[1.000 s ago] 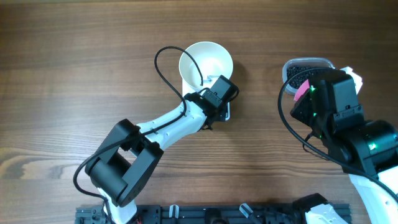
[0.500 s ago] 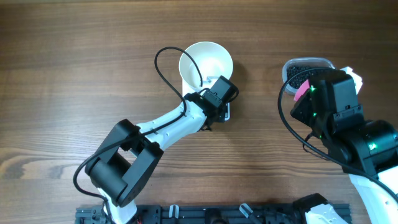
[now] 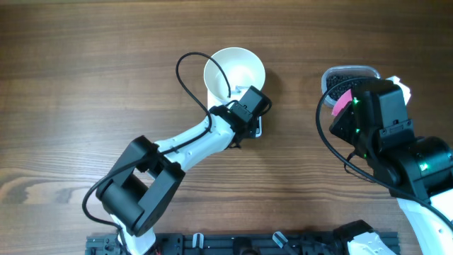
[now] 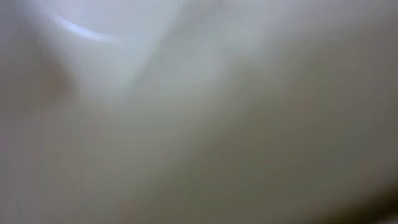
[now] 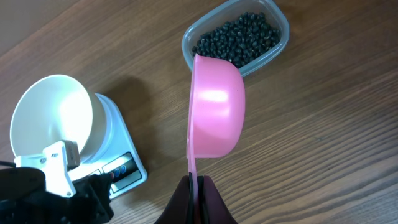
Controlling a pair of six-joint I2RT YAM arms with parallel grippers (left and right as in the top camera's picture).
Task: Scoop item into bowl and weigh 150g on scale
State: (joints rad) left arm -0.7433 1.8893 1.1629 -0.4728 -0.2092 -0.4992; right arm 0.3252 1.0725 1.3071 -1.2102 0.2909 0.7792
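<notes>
The white bowl (image 3: 234, 69) (image 5: 53, 115) stands on the white scale (image 5: 121, 167), whose front edge (image 3: 257, 129) pokes out beneath the left arm. My left gripper (image 3: 239, 95) (image 5: 62, 163) sits at the bowl's near rim. Its wrist view is only a white blur, so its fingers are hidden. The black beads (image 5: 239, 36) (image 3: 340, 76) fill a clear tub. My right gripper (image 5: 198, 186) is shut on the handle of a pink scoop (image 5: 214, 112) (image 3: 343, 101). The scoop is turned on its side over the table between tub and scale, its inside hidden.
The clear plastic tub (image 5: 278, 43) stands at the right, close to the right arm (image 3: 386, 134). A black cable (image 3: 185, 81) loops from the left arm beside the bowl. Bare wooden table (image 3: 85, 78) lies to the left and back.
</notes>
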